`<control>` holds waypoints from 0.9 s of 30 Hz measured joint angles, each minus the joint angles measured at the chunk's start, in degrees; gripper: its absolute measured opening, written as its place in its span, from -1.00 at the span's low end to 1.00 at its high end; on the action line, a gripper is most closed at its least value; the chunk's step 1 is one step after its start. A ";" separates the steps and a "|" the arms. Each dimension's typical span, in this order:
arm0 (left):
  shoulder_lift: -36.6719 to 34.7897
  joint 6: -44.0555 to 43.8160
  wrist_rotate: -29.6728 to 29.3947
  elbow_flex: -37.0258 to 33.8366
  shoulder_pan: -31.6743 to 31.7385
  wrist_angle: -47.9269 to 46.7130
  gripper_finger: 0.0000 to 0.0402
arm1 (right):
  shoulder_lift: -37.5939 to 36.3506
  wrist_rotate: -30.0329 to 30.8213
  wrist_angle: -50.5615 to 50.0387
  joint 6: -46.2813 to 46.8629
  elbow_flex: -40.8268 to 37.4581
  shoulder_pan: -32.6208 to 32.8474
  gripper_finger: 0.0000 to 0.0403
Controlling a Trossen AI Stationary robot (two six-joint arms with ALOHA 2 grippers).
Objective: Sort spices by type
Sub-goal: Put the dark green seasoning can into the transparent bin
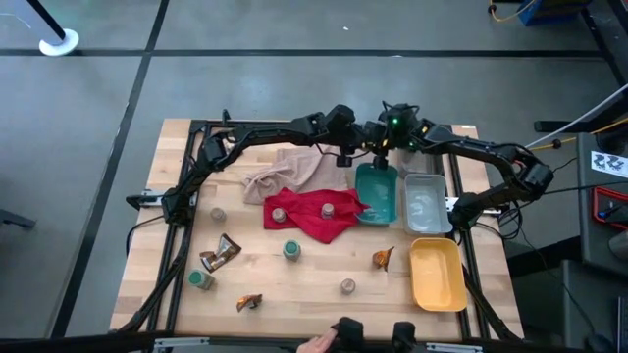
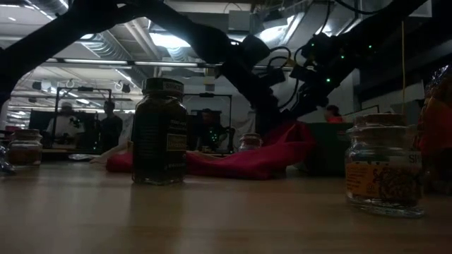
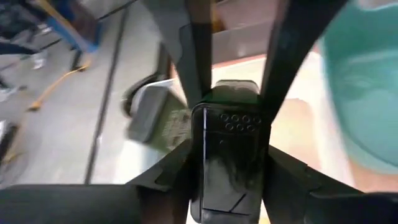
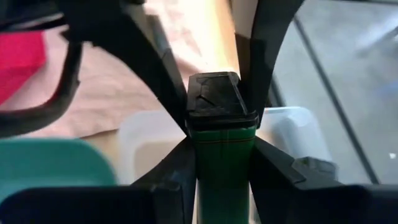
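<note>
Both grippers meet over the teal tray (image 1: pixel 378 196): left gripper (image 3: pixel 233 149) and right gripper (image 4: pixel 221 124) each pinch the black-capped green spice tin (image 4: pixel 222 162). Rigid, slick, prob light, so grip its flat sides below the cap.

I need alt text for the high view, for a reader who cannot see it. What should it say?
Seen from above, the left gripper and right gripper meet at the far edge of a wooden table, above a teal tray. Beside it lie a clear tray and yellow tray; small jars and sachets lie scattered around a red cloth and beige cloth.
</note>
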 joint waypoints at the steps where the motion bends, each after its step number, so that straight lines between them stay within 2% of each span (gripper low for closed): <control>1: -0.10 -0.73 -1.58 0.04 -0.03 0.08 -0.22 | 0.00 0.28 0.73 0.11 0.00 0.00 -0.43; 4: -0.16 -3.15 -4.76 0.11 -0.06 0.10 -0.12 | 0.00 1.40 1.44 1.07 0.00 0.00 -0.43; 7: -0.16 -4.31 -5.27 0.11 -0.04 -0.13 -0.03 | 0.00 4.01 1.36 1.66 -0.02 -0.29 -0.43; 11: -0.16 -4.34 -6.00 0.11 0.05 -0.01 0.04 | 0.00 3.81 1.24 3.30 -0.04 -1.96 -0.43; 19: -0.20 -4.61 -8.26 0.11 0.01 -0.60 0.02 | 1.29 0.53 2.91 10.49 -0.07 -6.29 -0.43; 27: -3.15 -6.16 -8.55 0.09 0.05 -3.58 0.01 | 5.50 -1.63 8.59 13.83 -0.07 -6.27 -0.43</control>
